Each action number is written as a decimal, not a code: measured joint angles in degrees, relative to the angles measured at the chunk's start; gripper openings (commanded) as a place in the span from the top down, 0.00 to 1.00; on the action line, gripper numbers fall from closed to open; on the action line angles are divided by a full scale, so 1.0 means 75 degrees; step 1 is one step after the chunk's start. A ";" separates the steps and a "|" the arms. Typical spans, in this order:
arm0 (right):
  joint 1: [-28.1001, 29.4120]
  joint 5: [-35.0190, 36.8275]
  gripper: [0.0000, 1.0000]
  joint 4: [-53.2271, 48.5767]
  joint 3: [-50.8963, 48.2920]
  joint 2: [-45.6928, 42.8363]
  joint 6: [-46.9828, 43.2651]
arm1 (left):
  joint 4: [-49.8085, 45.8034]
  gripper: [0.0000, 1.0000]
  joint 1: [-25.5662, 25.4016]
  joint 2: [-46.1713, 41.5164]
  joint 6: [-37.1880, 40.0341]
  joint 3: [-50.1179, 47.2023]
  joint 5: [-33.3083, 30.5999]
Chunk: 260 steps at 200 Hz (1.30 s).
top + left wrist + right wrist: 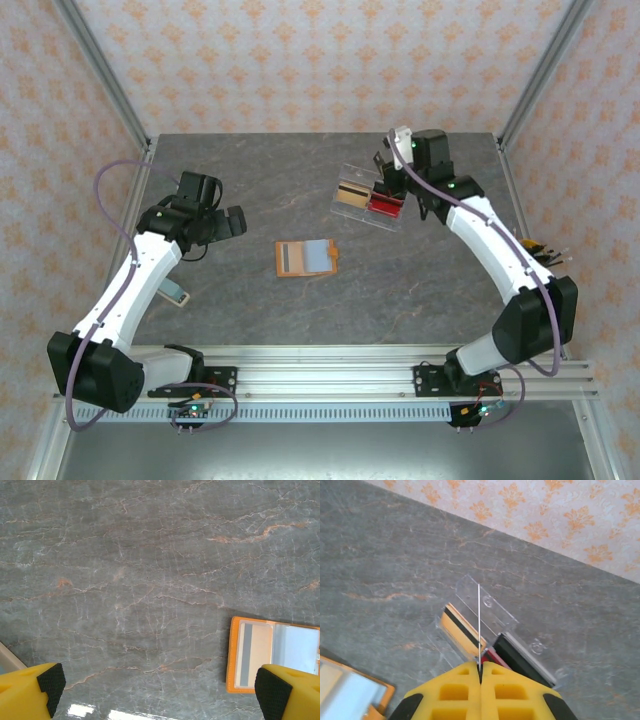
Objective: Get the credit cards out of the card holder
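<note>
Orange card holder (230, 655), pale blue-grey credit card (295, 645), grey marbled table (250, 310), orange-patterned pink wallpaper (300, 60)

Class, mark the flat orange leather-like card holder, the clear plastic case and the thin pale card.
Flat orange card holder (290, 258): top view, left pocket.
Clear plastic case (492, 607): right wrist view, open lid.
Thin pale card (479, 625): right wrist view, upright edge.

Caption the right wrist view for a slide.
Right gripper pinches a thin card edge-on above the clear case, open card holder at lower left.
</note>
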 measured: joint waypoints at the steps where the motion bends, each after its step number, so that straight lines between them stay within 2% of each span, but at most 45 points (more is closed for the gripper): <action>1: -0.0015 -0.0017 1.00 -0.0017 0.0020 0.0012 -0.0023 | -0.0003 0.00 0.0000 0.0000 0.0000 0.0000 -0.0003; 28: -0.0460 -0.0589 1.00 -0.0720 0.0793 0.0606 -0.1303 | 0.0003 0.00 0.0000 -0.0041 0.0064 -0.0003 -0.0003; 59: -0.0629 -0.1116 1.00 -0.1641 0.1309 0.1338 -0.3034 | 0.0026 0.00 0.0000 -0.0099 0.0134 -0.0023 0.0146; 123: -0.0638 -0.1262 1.00 -0.2527 0.1833 0.2535 -0.5202 | 0.0044 0.00 0.0000 -0.0099 0.0140 -0.0061 0.0353; 178: -0.0854 -0.1367 1.00 -0.2556 0.2320 0.2850 -0.5805 | 0.0093 0.00 0.0000 -0.0099 0.0143 -0.0090 0.0545; 260: -0.0953 -0.1364 1.00 -0.2521 0.2334 0.3214 -0.5939 | 0.0099 0.00 0.0000 -0.0076 0.0143 -0.0090 0.0717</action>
